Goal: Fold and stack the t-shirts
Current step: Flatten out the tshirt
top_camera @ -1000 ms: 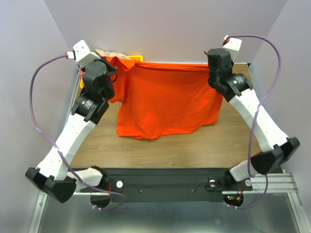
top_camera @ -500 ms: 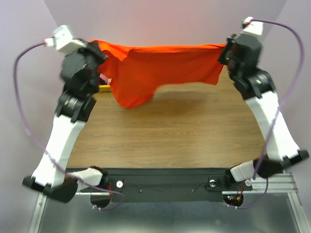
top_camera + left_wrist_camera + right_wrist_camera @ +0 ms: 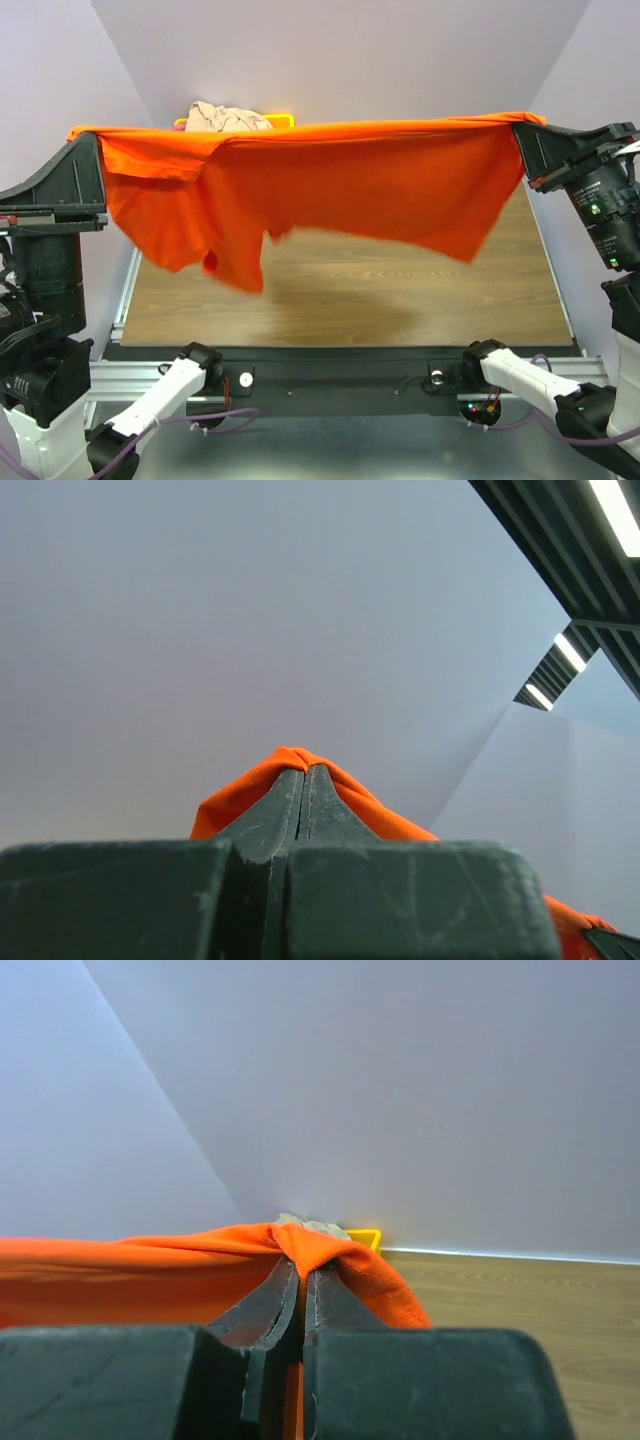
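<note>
Partly, the orange t-shirt (image 3: 340,190) hides the beige shirt (image 3: 225,117) behind.

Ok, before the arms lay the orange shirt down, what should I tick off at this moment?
1. Left claw shut on the orange t-shirt: ok.
2. Right claw shut on its other end: ok.
3. Top edge taut between the claws: ok.
4. Shirt hanging flat: not ok; the left side is bunched and the hem is uneven.
5. Hem clear of the table: ok, judging by the shadow beneath it.
6. Beige cloth in the yellow tray at the back, out of the way: ok.
</note>
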Available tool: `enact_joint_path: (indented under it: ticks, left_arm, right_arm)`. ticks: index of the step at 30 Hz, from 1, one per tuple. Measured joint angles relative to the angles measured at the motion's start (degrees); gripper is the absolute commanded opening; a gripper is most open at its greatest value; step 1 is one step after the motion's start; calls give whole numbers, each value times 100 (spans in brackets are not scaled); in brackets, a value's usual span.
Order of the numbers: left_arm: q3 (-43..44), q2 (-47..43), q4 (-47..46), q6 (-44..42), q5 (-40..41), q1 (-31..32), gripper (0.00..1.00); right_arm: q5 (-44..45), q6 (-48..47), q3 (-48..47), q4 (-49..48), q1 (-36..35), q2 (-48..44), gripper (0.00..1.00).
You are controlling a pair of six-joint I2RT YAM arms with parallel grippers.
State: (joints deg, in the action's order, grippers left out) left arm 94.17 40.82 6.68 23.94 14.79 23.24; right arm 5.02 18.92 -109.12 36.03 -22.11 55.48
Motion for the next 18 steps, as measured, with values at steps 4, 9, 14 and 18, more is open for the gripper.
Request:
enact_joint_path:
  ticks: [4, 9, 14, 18]
  left_arm:
    - [203, 175, 197, 9, -188, -11, 0]
    - [-52, 498, 9, 17, -236, -11, 0]
    - [-1471, 1163, -758, 105, 13, -11, 0]
    - [-2730, 2848, -1572, 205, 205, -11, 10]
  right_arm:
    - [7, 13, -31, 245, 2, 17, 1]
    - [927, 87, 472, 256, 2, 79, 3]
    - [2892, 444, 2041, 83, 7, 575, 4]
    - [3762, 929, 3344, 31, 221, 1646, 8]
